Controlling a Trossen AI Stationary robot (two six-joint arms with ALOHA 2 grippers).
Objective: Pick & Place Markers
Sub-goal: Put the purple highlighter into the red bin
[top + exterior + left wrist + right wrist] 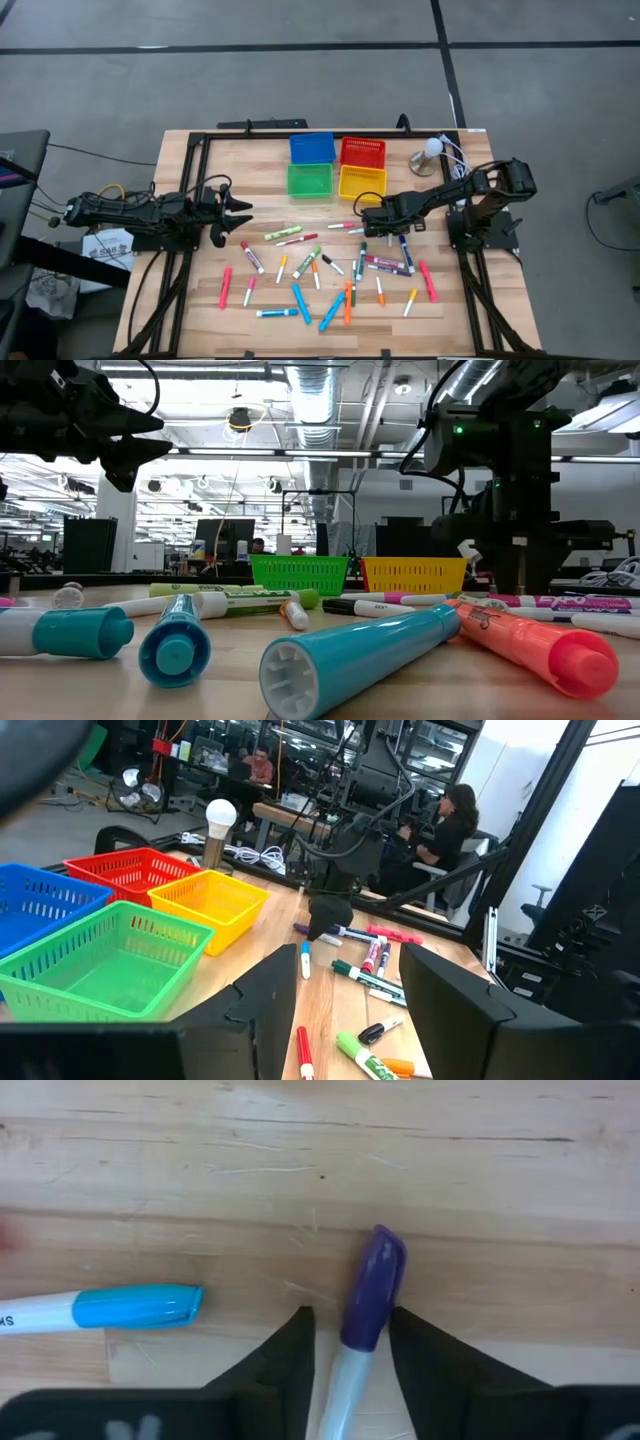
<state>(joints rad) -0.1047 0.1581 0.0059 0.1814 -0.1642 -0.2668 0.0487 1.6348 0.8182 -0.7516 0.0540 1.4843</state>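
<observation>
The right fingers [345,1342] are low over the wooden surface [420,1170], straddling a marker with a purple cap [375,1285]; the dark tips stand close on either side of the lower part of that cap, and whether they already press it cannot be told. Just beside those fingers lies a white marker with a light blue cap [135,1306], apart from the purple one and crosswise to it. Seen from overhead, the right fingers [368,216] sit just in front of the yellow bin [362,182], with the rest of the markers [300,270] scattered across the surface beyond and to both sides of them, none in the bins. The green bin [309,180], blue bin [312,148] and red bin [362,151] stand together with the yellow one, and a small lamp with a white bulb [431,151] is behind the right arm. The left fingers [236,218] hover spread apart with nothing between them, raised above the surface, well apart from the right fingers, the nearest markers just ahead of their tips.
</observation>
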